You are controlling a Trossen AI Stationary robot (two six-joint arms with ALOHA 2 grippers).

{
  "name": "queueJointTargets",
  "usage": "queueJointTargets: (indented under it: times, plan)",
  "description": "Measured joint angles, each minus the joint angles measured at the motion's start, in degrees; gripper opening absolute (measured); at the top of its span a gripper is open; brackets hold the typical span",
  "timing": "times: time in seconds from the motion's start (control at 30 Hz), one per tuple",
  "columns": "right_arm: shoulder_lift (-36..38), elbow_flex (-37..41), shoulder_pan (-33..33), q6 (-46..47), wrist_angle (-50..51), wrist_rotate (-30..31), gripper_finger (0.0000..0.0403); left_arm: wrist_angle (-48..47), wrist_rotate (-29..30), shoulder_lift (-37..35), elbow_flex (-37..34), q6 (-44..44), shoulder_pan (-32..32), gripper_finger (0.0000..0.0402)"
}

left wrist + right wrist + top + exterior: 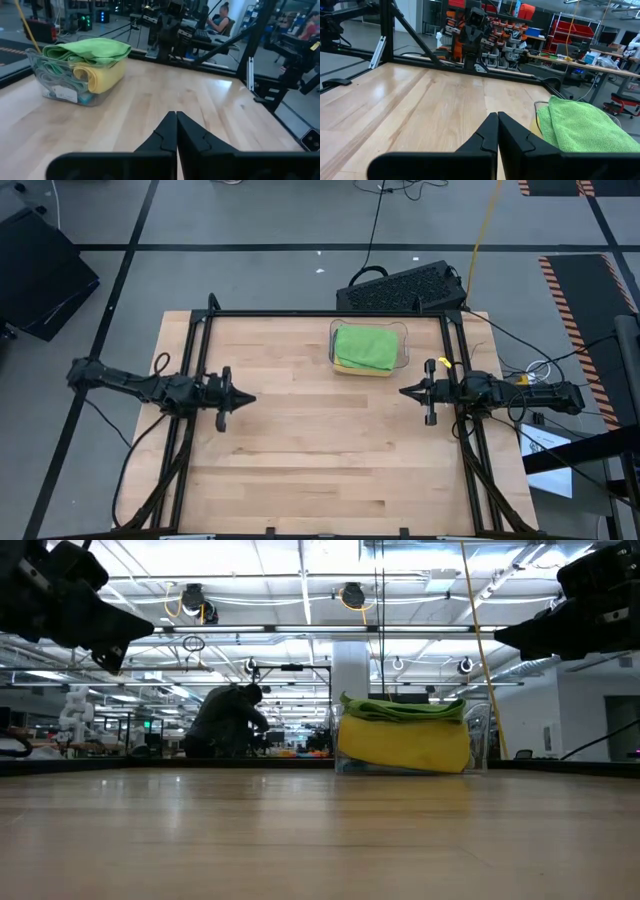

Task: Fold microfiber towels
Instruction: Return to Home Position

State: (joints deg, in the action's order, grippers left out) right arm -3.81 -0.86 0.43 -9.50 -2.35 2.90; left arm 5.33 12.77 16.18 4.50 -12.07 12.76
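A stack of folded microfiber towels fills a clear plastic bin (404,352) near the table's far edge. The bright green towel (365,346) lies on top and a yellow one (404,745) shows under it; in the left wrist view a grey one (50,75) sits lower in the bin. My left gripper (250,399) hovers shut over the table's left side, pointing right. My right gripper (404,392) hovers shut over the right side, pointing left, just near of the bin. Neither holds anything.
A black frame (320,313) runs along the table's far edge and down both sides. A black case (400,288) lies beyond the far edge. Bare wood stretches between the two grippers (320,440). A person (225,720) is in the room behind.
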Motion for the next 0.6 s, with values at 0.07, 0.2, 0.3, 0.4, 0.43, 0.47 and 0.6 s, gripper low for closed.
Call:
queueJointTargets:
  times: [0.07,0.2,0.3,0.4,0.43,0.47,0.6]
  plan:
    - [0.0,0.0,0.0,0.0,0.0,0.0,0.0000,0.5,-0.5,-0.8,-0.5,0.0,-0.8,0.0002]
    - [0.0,0.0,0.0,0.0,0.0,0.0,0.0000,0.7,-0.8,-2.9,-1.8,0.2,-1.5,0.0003]
    - [0.0,0.0,0.0,0.0,0.0,0.0,0.0000,0.8,-0.8,-4.7,-3.2,0.9,-1.6,0.0002]
    - [0.0,0.0,0.0,0.0,0.0,0.0,0.0000,-0.7,-0.8,-6.6,-4.0,1.0,-1.6,0.0004]
    - [0.0,0.0,0.0,0.0,0.0,0.0,0.0000,-1.3,-0.8,-7.1,-4.0,1.0,-1.6,0.0003]
    - [0.0,0.0,0.0,0.0,0.0,0.0,0.0000,-2.0,-0.8,-7.6,-4.0,1.1,-1.6,0.0002]
    - [0.0,0.0,0.0,0.0,0.0,0.0,0.0000,-2.6,-2.3,-10.2,-3.9,1.5,-1.6,0.0004]
